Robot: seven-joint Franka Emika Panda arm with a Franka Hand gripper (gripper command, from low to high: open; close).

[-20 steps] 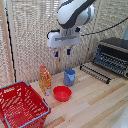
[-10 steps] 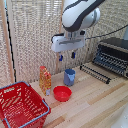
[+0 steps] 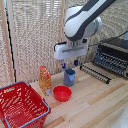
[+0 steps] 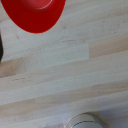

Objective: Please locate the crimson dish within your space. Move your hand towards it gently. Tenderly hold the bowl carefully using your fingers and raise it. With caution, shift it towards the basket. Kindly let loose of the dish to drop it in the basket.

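Note:
The crimson dish [image 3: 62, 93] is a small glossy red bowl resting on the wooden table, left of centre in the exterior view. Part of the dish [image 4: 36, 14] fills one edge of the wrist view. My hand [image 3: 69, 64] hangs above the table, over the blue cup [image 3: 69, 76] and a little behind the dish. Its two short dark fingers [image 3: 63, 65] point down, apart, with nothing between them. The basket [image 3: 19, 106], red mesh with a blue rim, stands at the exterior view's left front.
An orange-yellow box [image 3: 45, 79] stands between the basket and the dish. A dark wire rack [image 3: 111, 59] sits at the exterior view's right. A slatted screen [image 3: 35, 35] closes the back. A pale round object [image 4: 85, 121] peeks in at the wrist view's edge.
The arm has shifted slightly toward the exterior view's right and forward, staying above the blue cup. The dish, basket and box have not moved.

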